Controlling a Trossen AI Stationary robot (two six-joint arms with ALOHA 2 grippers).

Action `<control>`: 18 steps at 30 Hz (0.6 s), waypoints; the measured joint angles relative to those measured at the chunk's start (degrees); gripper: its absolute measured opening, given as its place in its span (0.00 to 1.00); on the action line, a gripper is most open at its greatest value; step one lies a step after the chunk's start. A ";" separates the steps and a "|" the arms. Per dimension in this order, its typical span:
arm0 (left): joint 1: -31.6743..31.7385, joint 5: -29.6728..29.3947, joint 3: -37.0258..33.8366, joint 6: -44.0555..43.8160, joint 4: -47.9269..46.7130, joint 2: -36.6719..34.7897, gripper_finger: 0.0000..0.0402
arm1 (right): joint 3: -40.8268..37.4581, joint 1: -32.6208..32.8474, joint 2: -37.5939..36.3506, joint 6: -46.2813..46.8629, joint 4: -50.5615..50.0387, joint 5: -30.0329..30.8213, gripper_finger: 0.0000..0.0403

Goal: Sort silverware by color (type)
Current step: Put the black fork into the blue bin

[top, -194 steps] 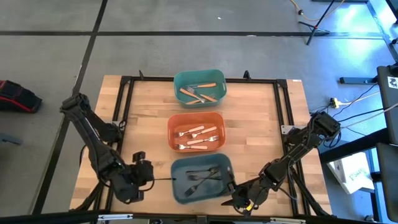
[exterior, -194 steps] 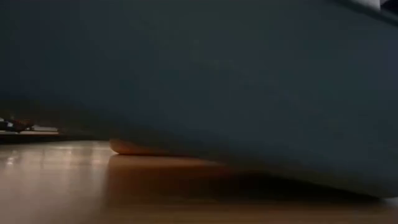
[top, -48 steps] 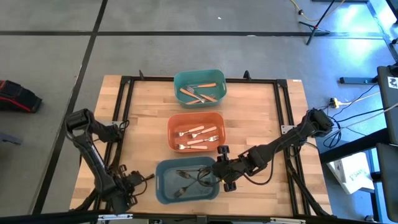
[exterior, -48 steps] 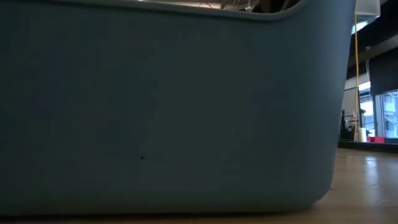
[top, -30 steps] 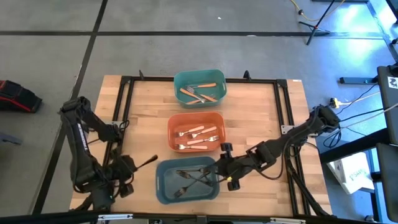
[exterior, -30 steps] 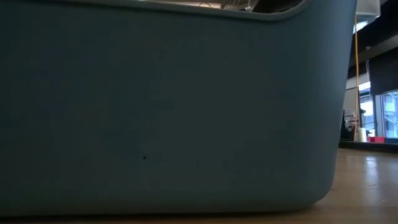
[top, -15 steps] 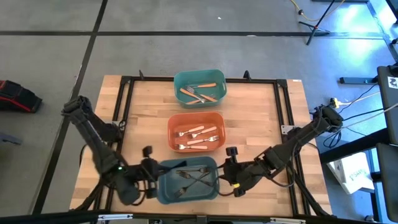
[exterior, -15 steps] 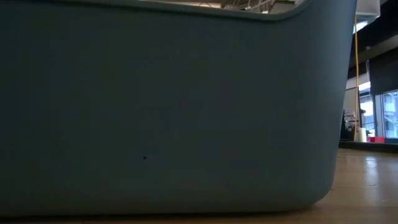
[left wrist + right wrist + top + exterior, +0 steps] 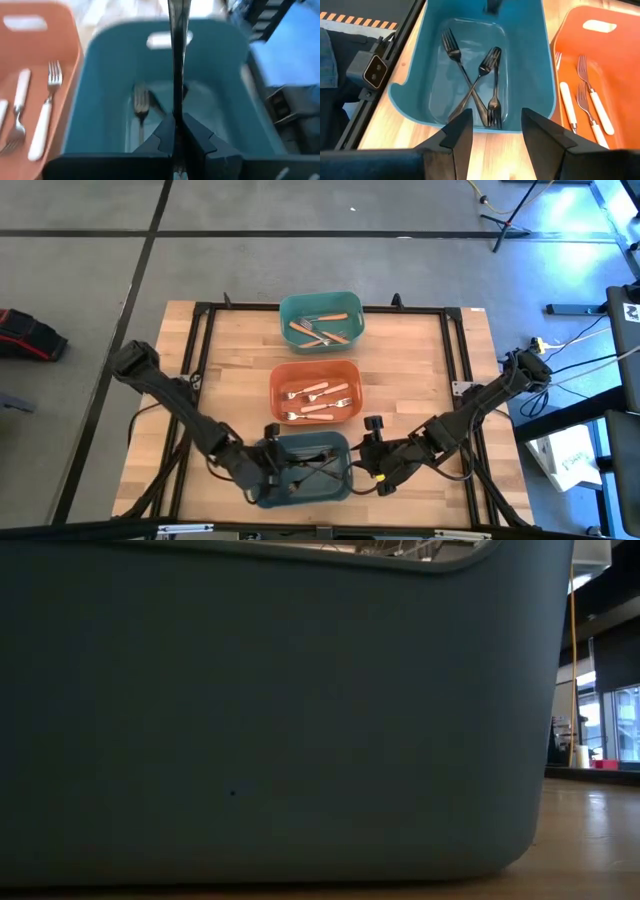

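With our left pincer (image 9: 176, 131) clamped on a dark grey metal fork (image 9: 176, 55) above the blue-grey bin's (image 9: 262, 498) near-left rim, releasing early risks it glancing onto the counter (image 9: 420, 370); our right pincer (image 9: 495, 132) waits open.

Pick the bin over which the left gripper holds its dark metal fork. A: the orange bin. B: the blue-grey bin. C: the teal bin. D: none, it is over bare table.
B: the left gripper is shut on a dark metal fork above the blue-grey bin, where other dark forks already lie; the high view puts it at that bin's left end.
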 joint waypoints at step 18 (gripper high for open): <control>3.94 11.05 1.33 -1.49 -0.64 7.49 0.22 | 0.00 0.01 0.00 0.10 -1.09 -0.03 0.40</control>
